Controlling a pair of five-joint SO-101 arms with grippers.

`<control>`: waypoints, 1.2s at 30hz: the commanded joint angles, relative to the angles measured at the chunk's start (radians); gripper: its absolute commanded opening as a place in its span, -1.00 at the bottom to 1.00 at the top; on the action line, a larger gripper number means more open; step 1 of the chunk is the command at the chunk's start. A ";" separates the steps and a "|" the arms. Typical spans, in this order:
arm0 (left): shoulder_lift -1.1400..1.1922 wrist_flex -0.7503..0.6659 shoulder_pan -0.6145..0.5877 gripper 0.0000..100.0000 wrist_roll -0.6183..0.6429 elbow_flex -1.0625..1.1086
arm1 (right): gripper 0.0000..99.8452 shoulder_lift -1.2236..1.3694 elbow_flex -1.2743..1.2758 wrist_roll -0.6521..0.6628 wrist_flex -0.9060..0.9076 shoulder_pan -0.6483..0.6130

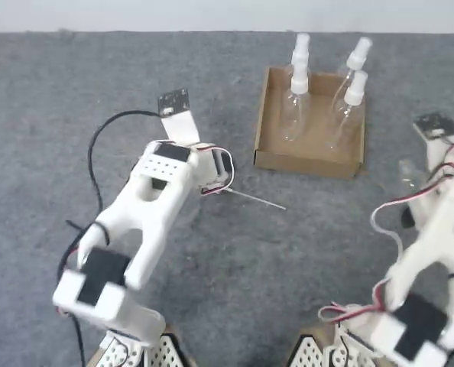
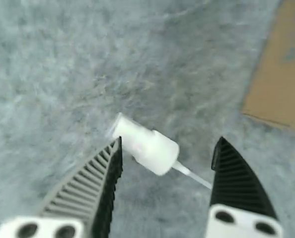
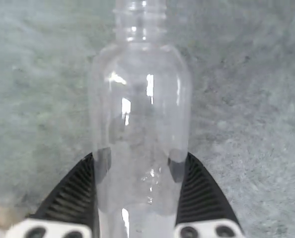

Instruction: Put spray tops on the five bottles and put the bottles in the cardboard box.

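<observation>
Left tool [image 2: 170,144] is spread wide over the loose spray top [image 2: 145,144], one finger on either side, not closed on it; the top lies on its side on the grey table [image 1: 97,76], near frame centre in the high view; its thin dip tube [image 1: 261,202] trails off toward the right. Over at the right edge, the right tool [image 3: 140,158] is clamped on a clear bottle [image 3: 140,99]; its fingers [image 3: 73,193] press both sides of the body; the neck is bare, threads showing. Upper centre-right of the high view, the cardboard box [image 1: 307,162] sits on the table; four capped bottles [image 1: 294,107] are in it, spray heads toward the top of the frame.
</observation>
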 commanded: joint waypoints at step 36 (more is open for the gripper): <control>-0.347 0.163 -0.008 -0.61 -0.721 0.216 | -0.55 0.312 0.003 -0.028 -0.302 0.065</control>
